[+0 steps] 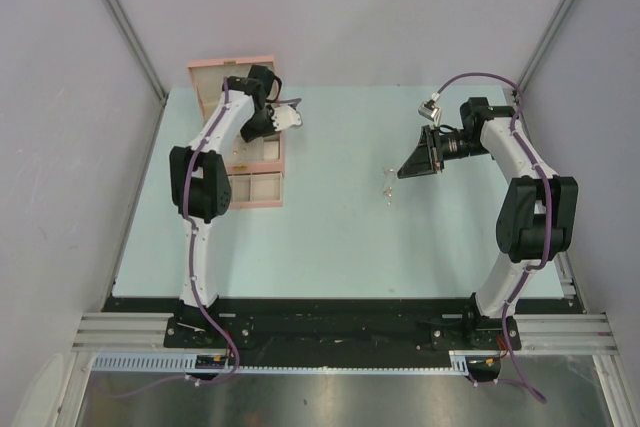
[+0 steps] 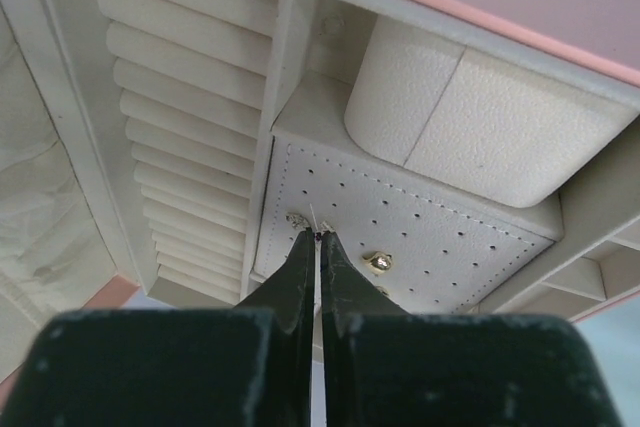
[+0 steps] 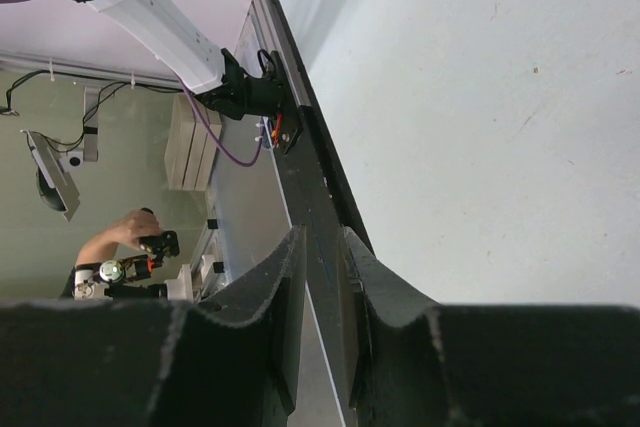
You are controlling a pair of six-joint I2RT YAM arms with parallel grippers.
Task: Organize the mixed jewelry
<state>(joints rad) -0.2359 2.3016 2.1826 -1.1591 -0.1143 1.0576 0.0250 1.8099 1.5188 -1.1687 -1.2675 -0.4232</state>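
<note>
The pink jewelry box (image 1: 256, 190) lies open at the table's left. My left gripper (image 1: 264, 127) hangs over its tray. In the left wrist view the left gripper (image 2: 318, 236) is shut, with a thin silvery pin of a jewelry piece (image 2: 313, 215) sticking out between its tips, right at the cream perforated pad (image 2: 440, 237). A gold stud (image 2: 378, 262) sits in that pad. More mixed jewelry (image 1: 388, 183) lies loose mid-table, just left of my right gripper (image 1: 403, 172). The right gripper (image 3: 322, 239) is open a little, with nothing between its fingers.
Inside the box are cream ring rolls (image 2: 190, 97) on the left and a rounded cushion (image 2: 480, 117) beyond the pad. The box lid (image 1: 215, 77) stands up at the back. The right wrist view shows the table's near edge rail (image 3: 300, 137).
</note>
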